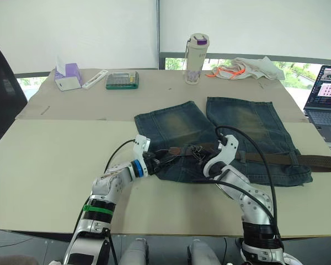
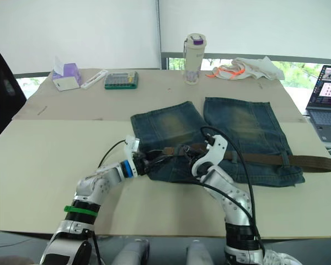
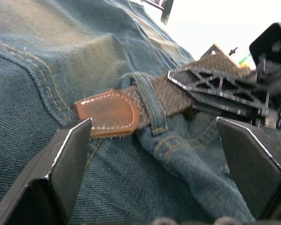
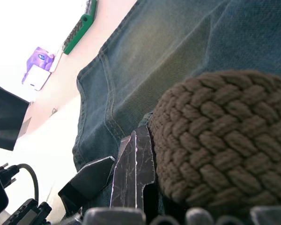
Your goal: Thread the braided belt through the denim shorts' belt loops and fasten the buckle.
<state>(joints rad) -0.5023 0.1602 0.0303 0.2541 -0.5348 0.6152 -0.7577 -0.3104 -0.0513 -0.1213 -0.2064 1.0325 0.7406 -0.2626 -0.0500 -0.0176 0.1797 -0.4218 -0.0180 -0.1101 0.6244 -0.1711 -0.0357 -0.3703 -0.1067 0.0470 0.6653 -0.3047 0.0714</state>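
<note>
— One belt loop [image 3: 150, 105] has the leather tip of the braided belt [image 3: 107, 112] poking through it on the denim shorts [image 1: 231, 143], which lie flat on the counter [image 1: 55, 165]. Who holds what?

— Right gripper [image 1: 201, 156] has its fingers pinched on the woven strap just behind that loop (the braid bulges against them in its wrist view). Left gripper [image 3: 152, 140] waits with fingers spread wide either side of the tip, gripping nothing.

— And the rest of the belt?

— It runs along the waistband towards the robot's right, its far end past the side of the shorts. Whether the buckle sits there is too small to tell.

— What makes this step go well?

— Likely a clean handover: the left fingers should close on the stitched leather tip, not on the denim beneath, before the right lets go. Then a pull flat along the waistband, so the loop doesn't bunch or drag the shorts.
</note>
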